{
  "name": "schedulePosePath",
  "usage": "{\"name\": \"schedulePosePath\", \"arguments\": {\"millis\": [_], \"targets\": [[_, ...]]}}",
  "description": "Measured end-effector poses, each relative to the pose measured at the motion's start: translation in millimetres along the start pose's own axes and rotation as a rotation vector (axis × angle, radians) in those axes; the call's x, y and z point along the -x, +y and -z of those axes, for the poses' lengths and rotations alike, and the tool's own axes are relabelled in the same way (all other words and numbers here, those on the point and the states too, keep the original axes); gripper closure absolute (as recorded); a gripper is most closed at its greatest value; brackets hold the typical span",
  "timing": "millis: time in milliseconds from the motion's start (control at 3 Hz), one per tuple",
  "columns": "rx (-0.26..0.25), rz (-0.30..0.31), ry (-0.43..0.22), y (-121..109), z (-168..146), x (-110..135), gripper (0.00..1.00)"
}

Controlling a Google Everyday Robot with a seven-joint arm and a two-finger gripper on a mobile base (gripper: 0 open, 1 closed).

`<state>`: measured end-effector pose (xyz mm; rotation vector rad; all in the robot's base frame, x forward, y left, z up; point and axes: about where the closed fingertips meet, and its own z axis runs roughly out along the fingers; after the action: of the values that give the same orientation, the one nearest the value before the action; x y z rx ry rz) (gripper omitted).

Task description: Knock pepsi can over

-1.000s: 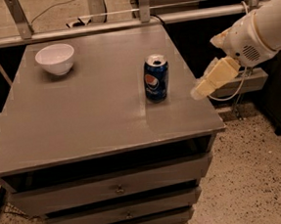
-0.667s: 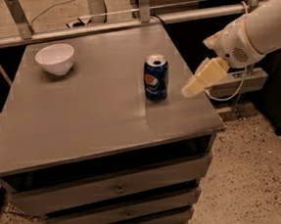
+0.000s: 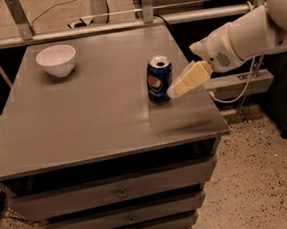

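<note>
The pepsi can [image 3: 159, 80], dark blue with a round red-white-blue logo and a silver top, stands upright on the right part of the grey table top [image 3: 83, 111]. My gripper [image 3: 176, 89] reaches in from the right on a white arm [image 3: 247, 34], low over the table. Its cream-coloured tip is right beside the can's lower right side, touching it or nearly so.
A white bowl [image 3: 56, 59] sits at the table's far left corner. The table has drawers [image 3: 121, 193] below its front edge. A metal rail [image 3: 125, 23] runs behind the table. Speckled floor [image 3: 259, 176] lies to the right.
My gripper has moved left and slightly down, from off the table's right edge to right beside the can. The can still stands upright in the same place.
</note>
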<state>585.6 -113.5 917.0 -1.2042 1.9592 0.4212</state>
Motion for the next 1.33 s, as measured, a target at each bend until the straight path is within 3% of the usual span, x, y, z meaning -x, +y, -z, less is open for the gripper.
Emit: {"name": "schedulePosePath", "arguments": {"millis": [1333], "targets": [[0.086,0.011,-0.096,3,-59,17,0.00]]}}
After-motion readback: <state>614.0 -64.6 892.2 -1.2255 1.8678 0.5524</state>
